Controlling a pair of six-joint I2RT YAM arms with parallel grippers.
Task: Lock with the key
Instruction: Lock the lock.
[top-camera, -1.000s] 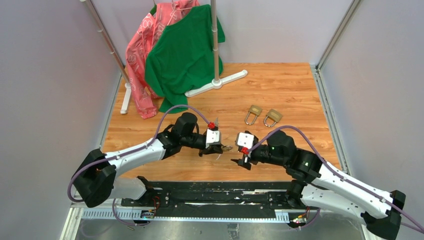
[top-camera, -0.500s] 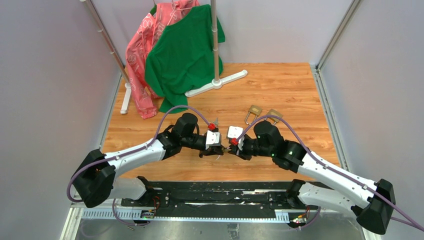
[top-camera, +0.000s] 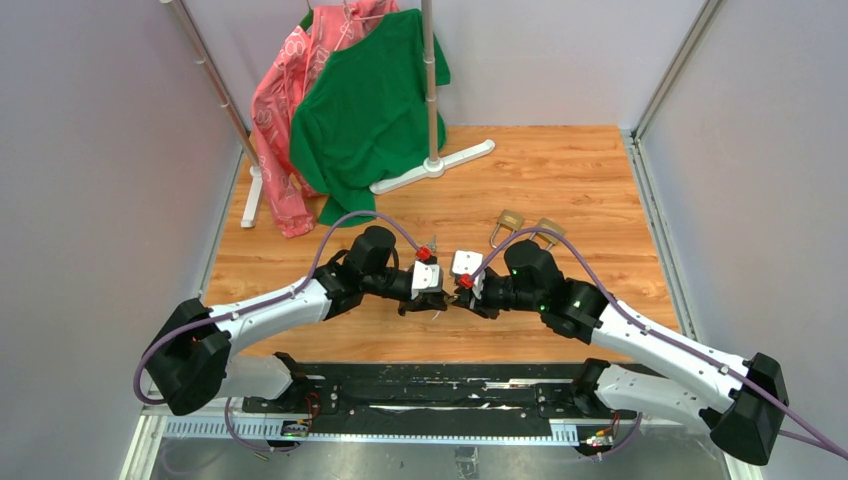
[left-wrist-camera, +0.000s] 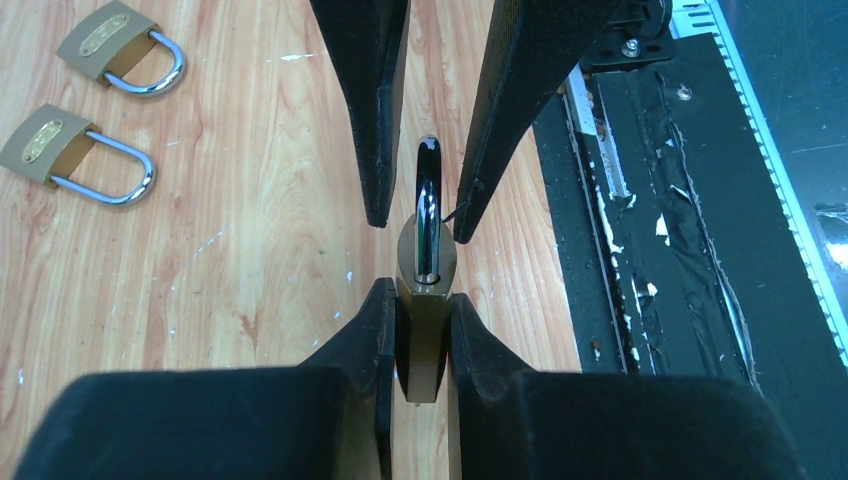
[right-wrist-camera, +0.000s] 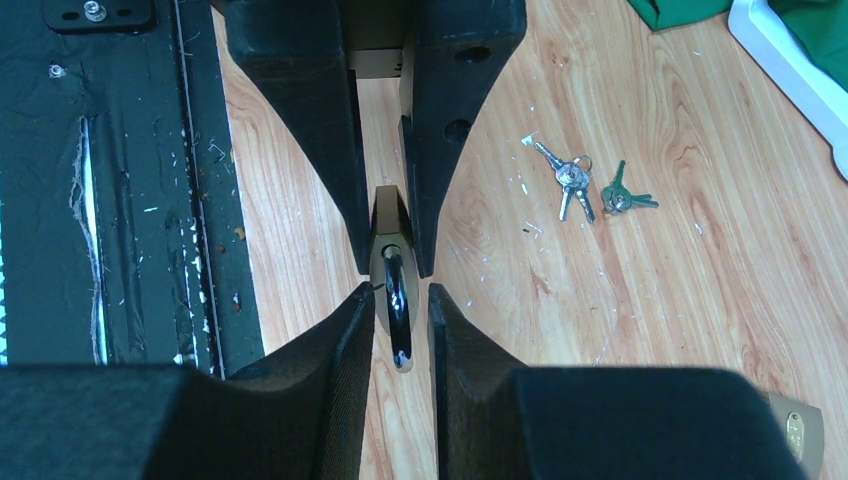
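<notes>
My left gripper (top-camera: 438, 297) is shut on the brass body of a padlock (left-wrist-camera: 424, 300) and holds it above the floor, silver shackle (left-wrist-camera: 427, 195) pointing at the right arm. My right gripper (top-camera: 463, 297) meets it tip to tip. In the right wrist view its jaws (right-wrist-camera: 402, 300) stand either side of the shackle (right-wrist-camera: 397, 310) with small gaps, open. The key (right-wrist-camera: 568, 180), a small silvery cluster, lies on the wood floor beyond the padlock, beside a second, greenish key cluster (right-wrist-camera: 622, 197). Neither gripper holds a key.
Two more brass padlocks (top-camera: 509, 222) (top-camera: 548, 229) lie on the floor behind the right arm; they also show in the left wrist view (left-wrist-camera: 110, 45) (left-wrist-camera: 60, 150). A clothes rack (top-camera: 430, 150) with a green shirt (top-camera: 365, 110) and pink garment stands at the back left. A black rail (top-camera: 420, 385) runs along the near edge.
My right arm has swung left and forward to the left gripper. Its jaws now stand around the padlock's shackle. The left arm has stayed in place with the padlock.
</notes>
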